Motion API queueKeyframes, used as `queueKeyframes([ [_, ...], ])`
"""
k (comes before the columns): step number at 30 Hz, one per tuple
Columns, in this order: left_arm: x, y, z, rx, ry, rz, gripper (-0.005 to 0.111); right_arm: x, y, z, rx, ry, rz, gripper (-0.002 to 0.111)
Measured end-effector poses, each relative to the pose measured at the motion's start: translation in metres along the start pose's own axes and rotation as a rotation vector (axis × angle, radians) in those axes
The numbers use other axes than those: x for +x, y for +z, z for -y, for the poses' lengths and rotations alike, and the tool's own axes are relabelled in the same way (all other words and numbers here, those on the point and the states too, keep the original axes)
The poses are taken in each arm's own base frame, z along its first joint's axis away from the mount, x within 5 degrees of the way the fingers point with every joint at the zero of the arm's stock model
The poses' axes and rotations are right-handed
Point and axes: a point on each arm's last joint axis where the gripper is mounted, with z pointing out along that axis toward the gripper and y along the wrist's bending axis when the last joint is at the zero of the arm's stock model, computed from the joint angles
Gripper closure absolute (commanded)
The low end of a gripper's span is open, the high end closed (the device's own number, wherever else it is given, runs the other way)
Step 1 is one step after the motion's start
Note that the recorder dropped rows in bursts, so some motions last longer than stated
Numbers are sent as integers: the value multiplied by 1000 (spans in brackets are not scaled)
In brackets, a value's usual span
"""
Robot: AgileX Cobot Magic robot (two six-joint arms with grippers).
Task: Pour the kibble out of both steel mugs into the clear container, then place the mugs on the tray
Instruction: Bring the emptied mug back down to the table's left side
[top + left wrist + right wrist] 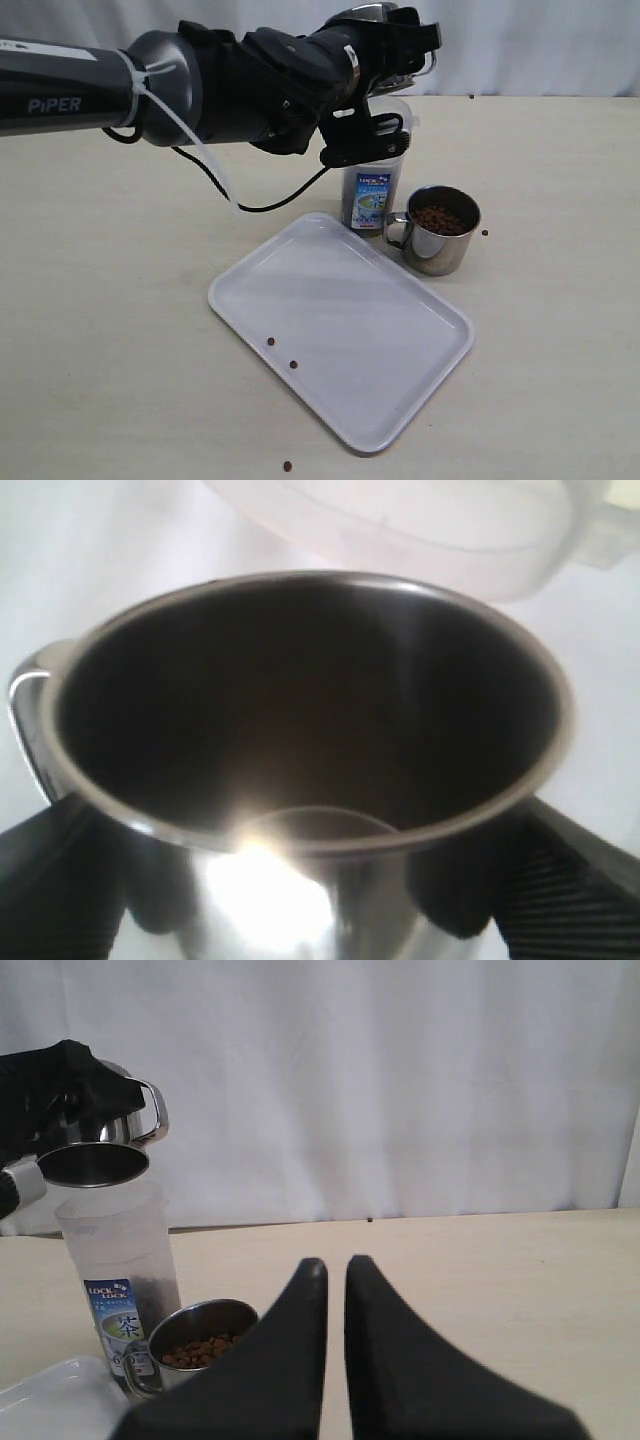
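Steel mug (300, 730) mouth-down above clear container (115, 1240) | left arm (170, 85) raised, jaws gripping

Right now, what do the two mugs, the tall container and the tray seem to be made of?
The held mug and the standing mug: polished metal, probably stainless steel; bright mirror glare. The clear container: translucent plastic; its wall lets light through. The tray: likely white plastic, smooth, with a soft sheen.

exterior view looks steeply down; right wrist view low, level — both show the clear container (375, 200).
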Motion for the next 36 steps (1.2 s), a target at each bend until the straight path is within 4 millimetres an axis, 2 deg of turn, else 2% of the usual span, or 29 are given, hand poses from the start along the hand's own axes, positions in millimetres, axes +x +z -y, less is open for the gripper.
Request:
queueKeyframes([
  [7,5,-1,-6,-16,-13,-14,107,0,0,0,0,0,0,103],
  [10,6,-2,-7,-19,-109,-16,107,0,0,0,0,0,0,103],
  [18,32,-27,-12,-6,-533,40,107,0,0,0,0,0,0,103],
  [24,47,-43,-11,42,-1006,104,107,0,0,0,0,0,0,103],
  [30,77,-53,14,127,-1459,51,107,0,0,0,0,0,0,103],
  [33,93,-56,37,184,-1644,12,107,0,0,0,0,0,0,103],
  [36,99,-61,64,241,-1793,-4,107,0,0,0,0,0,0,103],
])
